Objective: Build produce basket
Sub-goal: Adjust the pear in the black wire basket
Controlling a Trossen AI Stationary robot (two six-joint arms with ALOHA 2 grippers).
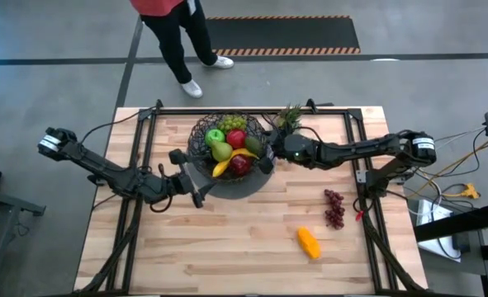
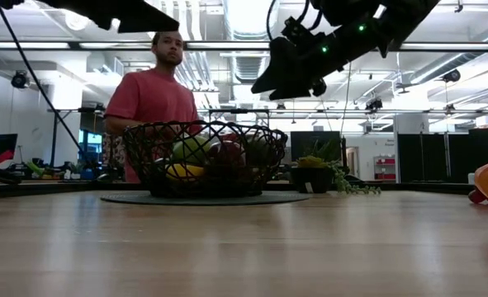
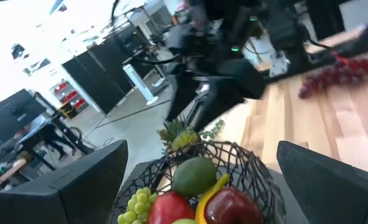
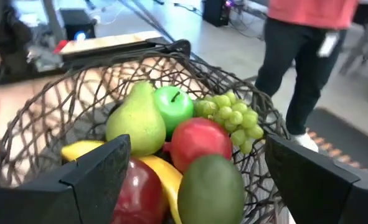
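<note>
Two hands, left hand (image 1: 196, 183) and right hand (image 1: 270, 153), wide open, empty, flanking the basket (image 1: 201, 140).

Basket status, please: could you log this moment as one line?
basket: partly filled | purple grapes, orange piece: on table | left gripper, right gripper: open, empty

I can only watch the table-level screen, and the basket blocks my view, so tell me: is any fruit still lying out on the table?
Observer: Yes. From above, a bunch of purple grapes lies on the wood, outside the basket.
Visitor: And the orange blob at the edge of my screen?
Observer: That is an orange piece, lying farther from the basket than the grapes.
Visitor: Is either pincer carrying something?
Observer: No. The wrist cameras show the right pincer and the left pincer both open and empty, one on each side of the basket.
</note>
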